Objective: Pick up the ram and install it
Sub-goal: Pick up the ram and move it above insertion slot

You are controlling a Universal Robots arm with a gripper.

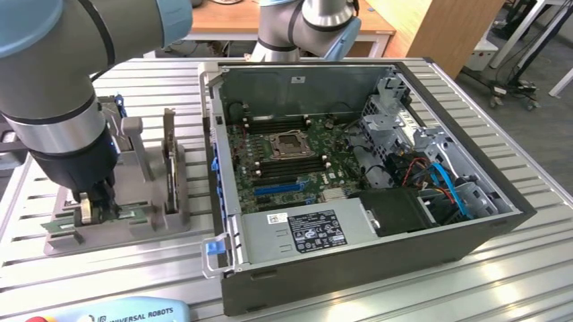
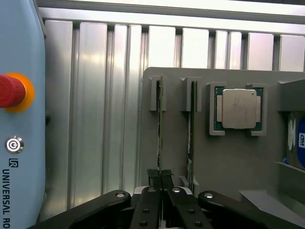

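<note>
- thin green circuit-board strip, in the edge slot of the grey plastic holder: near end hidden between the pinching black gripper
- blue-labelled metal hard drive: cut off by the picture's edge
- light-blue pendant: lettering cut off after "UNIVERSAL RO"
- black-and-white label on the grey metal power-supply box: print too small to read

Ram: thin green edge. Fingers: black, small silver screw heads. Holder: plain matte grey. Processor: silver lid, green rim. Desk: bright silver, ribbed in long parallel slats. Pendant: pale blue, dark lettering; button red on orange-yellow ring. Hard drive: blue label. Computer case: dark grey. Motherboard: green, black slots, one blue. Cable: bright blue. Arm: grey, pale blue caps.
</note>
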